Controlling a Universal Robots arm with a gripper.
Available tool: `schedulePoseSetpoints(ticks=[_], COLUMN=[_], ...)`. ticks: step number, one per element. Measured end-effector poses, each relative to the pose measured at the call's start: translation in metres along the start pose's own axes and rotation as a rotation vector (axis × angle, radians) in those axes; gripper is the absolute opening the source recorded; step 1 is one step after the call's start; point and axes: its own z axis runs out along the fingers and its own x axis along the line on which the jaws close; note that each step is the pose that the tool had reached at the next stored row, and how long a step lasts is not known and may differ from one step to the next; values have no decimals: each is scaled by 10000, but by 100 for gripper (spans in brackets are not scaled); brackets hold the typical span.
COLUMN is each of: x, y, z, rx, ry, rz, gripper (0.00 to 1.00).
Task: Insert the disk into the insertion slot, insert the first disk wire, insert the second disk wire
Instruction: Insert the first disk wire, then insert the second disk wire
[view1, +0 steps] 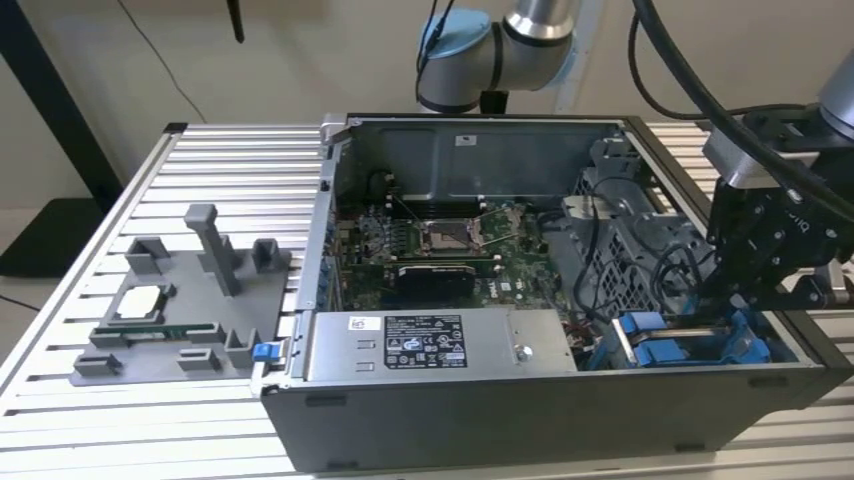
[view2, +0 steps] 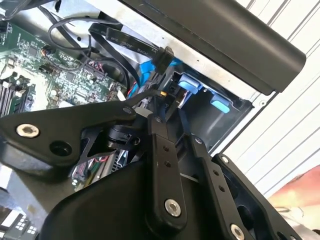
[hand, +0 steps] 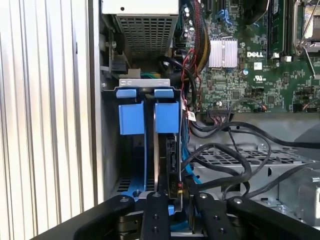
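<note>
The disk sits edge-on in the insertion slot (hand: 142, 89), its thin silver edge (hand: 156, 160) running down between bright blue carrier parts (hand: 166, 117). In the exterior view the blue carriers (view1: 654, 345) lie at the case's front right corner, with my gripper (view1: 731, 300) lowered right over them. In both wrist views my gripper (hand: 174, 192) (view2: 161, 97) is shut on a black disk wire connector (hand: 172, 157) beside the disk's edge. A flat black cable (view2: 125, 42) leads away from that connector.
The open computer case (view1: 534, 400) lies on a slatted aluminium table (view1: 227, 160). Inside are the motherboard (view1: 427, 240), a labelled power supply (view1: 427, 345) and loose black cables (hand: 235, 155) over a perforated cage. A grey fixture (view1: 174, 310) with parts stands on the exterior view's left.
</note>
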Motion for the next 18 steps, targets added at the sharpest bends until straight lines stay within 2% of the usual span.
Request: schedulePoseSetpoints(ticks=[18], x=[-2], y=[5], z=[-44], rx=[0], ry=[-2], rz=[0], gripper=[100])
